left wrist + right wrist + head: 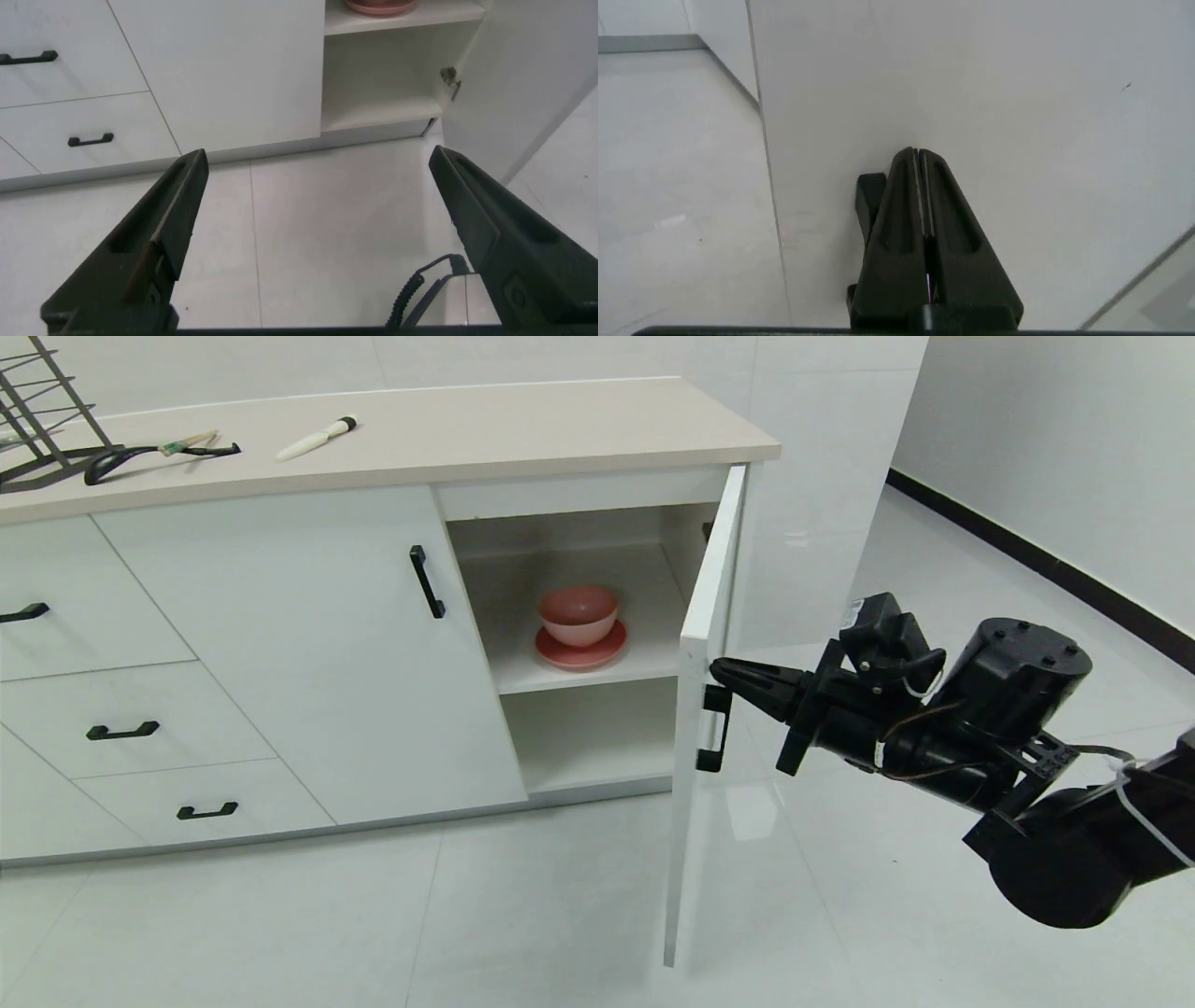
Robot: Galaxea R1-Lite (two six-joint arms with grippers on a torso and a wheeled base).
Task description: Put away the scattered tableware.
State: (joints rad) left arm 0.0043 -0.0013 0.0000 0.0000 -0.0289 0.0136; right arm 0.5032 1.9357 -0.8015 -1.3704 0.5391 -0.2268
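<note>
A pink bowl sits in a red plate on the upper shelf of the open cabinet. The white cabinet door is swung out toward me. My right gripper is shut, its tips against the door's outer face just above the black door handle. In the right wrist view the shut right gripper touches the white door with the handle beside it. My left gripper hangs open over the floor with nothing in it, and the plate's edge shows far off.
On the countertop lie a white utensil with a dark end, a black-handled tool and a wire rack. Drawers and a closed door stand to the left. Open tiled floor lies in front.
</note>
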